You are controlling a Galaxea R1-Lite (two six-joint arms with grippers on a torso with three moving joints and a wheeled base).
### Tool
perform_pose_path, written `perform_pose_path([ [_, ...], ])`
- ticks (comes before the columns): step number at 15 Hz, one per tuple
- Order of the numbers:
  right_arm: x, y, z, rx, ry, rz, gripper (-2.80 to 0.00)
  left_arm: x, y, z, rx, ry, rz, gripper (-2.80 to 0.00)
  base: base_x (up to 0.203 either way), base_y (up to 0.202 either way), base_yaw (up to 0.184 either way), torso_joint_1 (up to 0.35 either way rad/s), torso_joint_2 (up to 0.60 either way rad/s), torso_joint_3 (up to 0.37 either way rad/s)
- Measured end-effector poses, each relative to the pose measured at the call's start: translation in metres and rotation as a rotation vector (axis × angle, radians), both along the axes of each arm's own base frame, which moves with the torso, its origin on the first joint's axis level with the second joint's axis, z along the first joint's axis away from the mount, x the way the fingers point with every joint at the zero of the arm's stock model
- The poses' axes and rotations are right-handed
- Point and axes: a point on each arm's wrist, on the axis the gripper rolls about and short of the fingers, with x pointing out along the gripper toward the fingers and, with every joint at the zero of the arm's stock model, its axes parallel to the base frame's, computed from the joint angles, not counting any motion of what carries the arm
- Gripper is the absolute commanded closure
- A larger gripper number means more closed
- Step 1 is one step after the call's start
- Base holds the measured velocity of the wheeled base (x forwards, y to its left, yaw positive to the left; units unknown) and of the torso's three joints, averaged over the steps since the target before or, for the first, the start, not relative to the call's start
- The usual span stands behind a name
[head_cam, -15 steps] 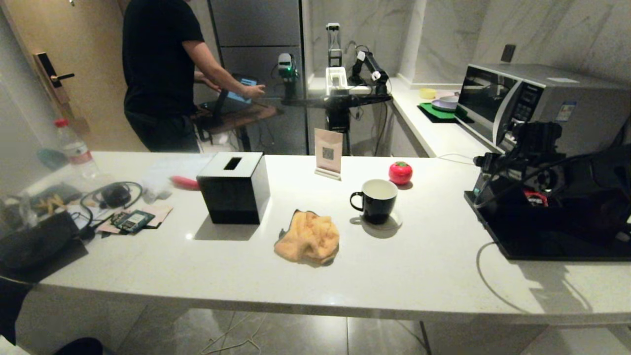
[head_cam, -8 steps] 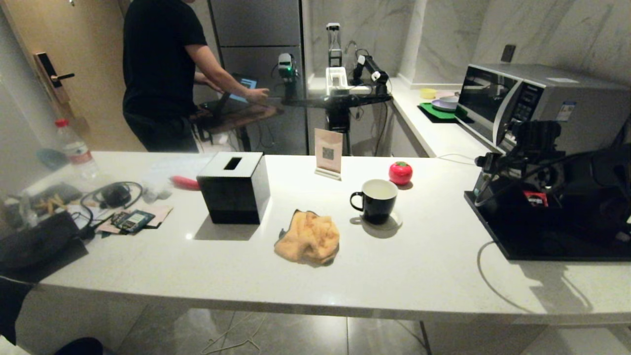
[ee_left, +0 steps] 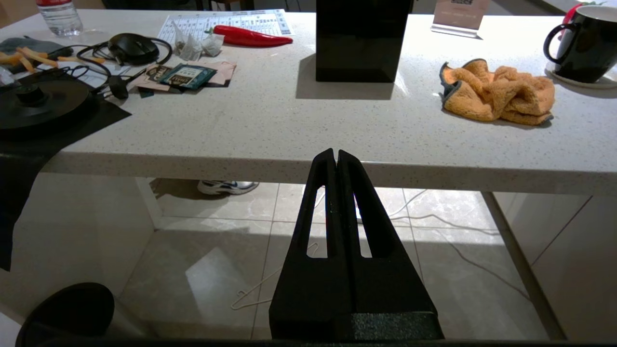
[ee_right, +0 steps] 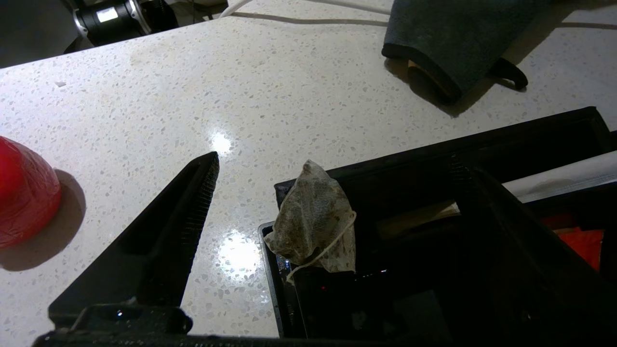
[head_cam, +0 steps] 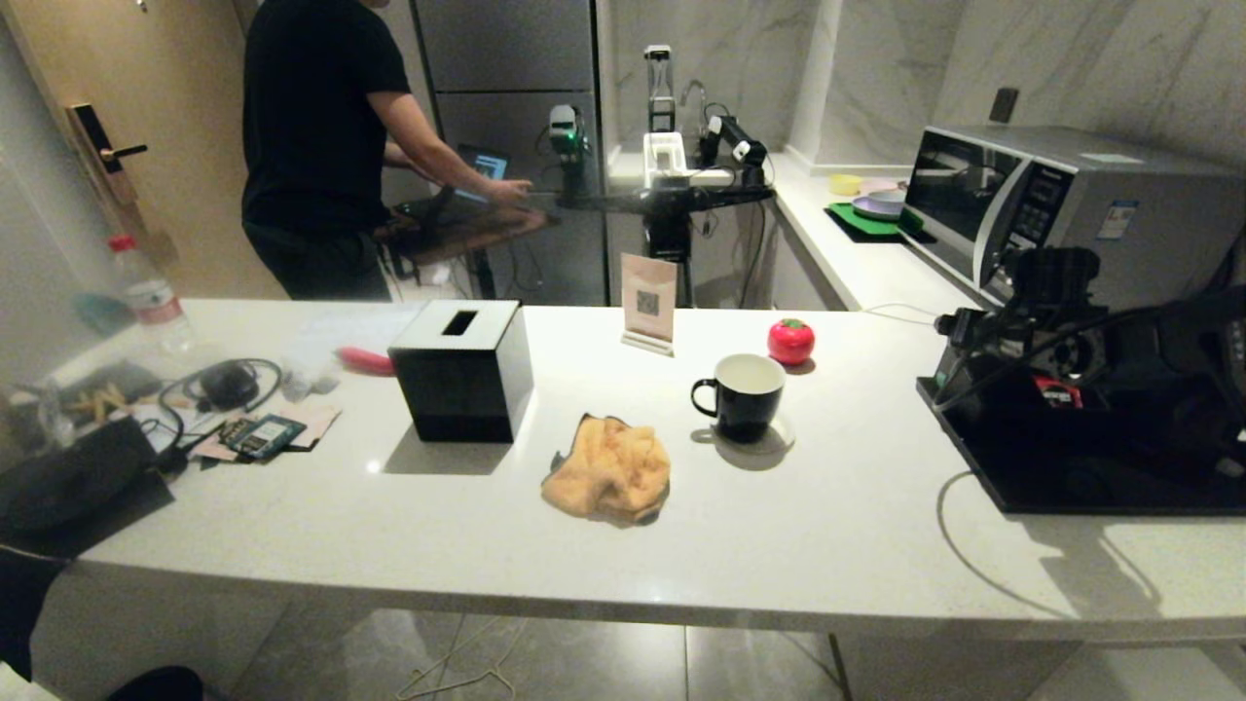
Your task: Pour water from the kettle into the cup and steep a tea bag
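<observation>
At the bench's (head_cam: 681,545) 3 o'clock end, the right gripper (ee_right: 337,193) hung with jaws spread around a tea bag (ee_right: 313,219) propped on the compartment box (ee_right: 434,159) corner; cup (head_cam: 740,394) stood toward 9 o'clock. Left gripper (ee_left: 336,156), jaws pressed together, sat parked below.

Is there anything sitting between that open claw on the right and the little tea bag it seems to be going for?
Nothing visible does. The right gripper is open, one finger over the bare counter, and the tea bag sits exposed at the corner of the black box, between the fingers.
</observation>
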Motion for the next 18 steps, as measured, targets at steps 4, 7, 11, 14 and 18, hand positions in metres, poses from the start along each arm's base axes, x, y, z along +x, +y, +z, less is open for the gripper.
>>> perform_pose_path([
  [4, 0.001, 0.0, -0.0035, 0.017, 0.001, -0.006, -2.8, 0.0, 0.0, 0.0, 0.0, 0.0, 0.0, 0.0, 0.0, 0.0, 0.0, 0.0, 0.0, 0.0],
  [7, 0.0016, -0.0001, -0.005, 0.018, 0.001, -0.007, -2.8, 0.0, 0.0, 0.0, 0.0, 0.0, 0.0, 0.0, 0.0, 0.0, 0.0, 0.0, 0.0, 0.0],
  [11, 0.0021, 0.0007, -0.0058, 0.018, 0.001, -0.004, -2.8, 0.0, 0.0, 0.0, 0.0, 0.0, 0.0, 0.0, 0.0, 0.0, 0.0, 0.0, 0.0, 0.0],
  [14, 0.0025, 0.0002, -0.0075, 0.018, 0.004, -0.006, 0.0, 0.0, 0.0, 0.0, 0.0, 0.0, 0.0, 0.0, 0.0, 0.0, 0.0, 0.0, 0.0, 0.0],
  [18, 0.0028, 0.0004, -0.0087, 0.018, 0.007, -0.005, 0.0, 0.0, 0.0, 0.0, 0.0, 0.0, 0.0, 0.0, 0.0, 0.0, 0.0, 0.0, 0.0, 0.0],
])
